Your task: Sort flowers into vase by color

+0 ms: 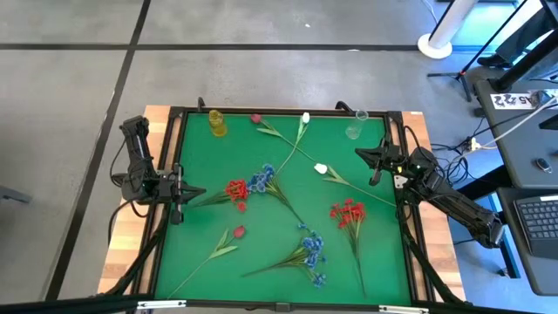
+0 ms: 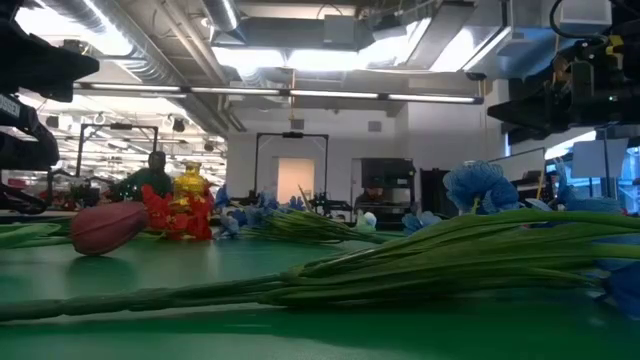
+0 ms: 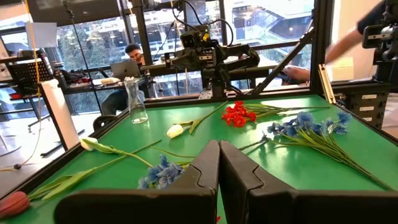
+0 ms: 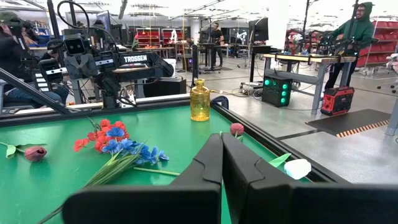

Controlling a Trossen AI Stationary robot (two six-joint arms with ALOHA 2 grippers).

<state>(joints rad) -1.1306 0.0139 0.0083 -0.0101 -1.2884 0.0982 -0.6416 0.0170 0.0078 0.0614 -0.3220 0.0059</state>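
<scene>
High view | flowers point(image 1: 279, 187) lying scattered on surface point(image 1: 384, 262) | left gripper point(image 1: 180, 194), right gripper point(image 1: 377, 157) clenched, holding nothing | likely light, floppy; gripping mid-stem.

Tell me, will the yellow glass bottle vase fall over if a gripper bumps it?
Probably, if bumped hard. The yellow glass bottle vase stands upright, tall and narrow, so a knock near its neck could tip it. It looks empty, so likely light. Being round, it might roll across the green mat once down.

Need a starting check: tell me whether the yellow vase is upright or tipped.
Upright: the yellow vase stands on its base with neck up, at the green mat's edge.
</scene>
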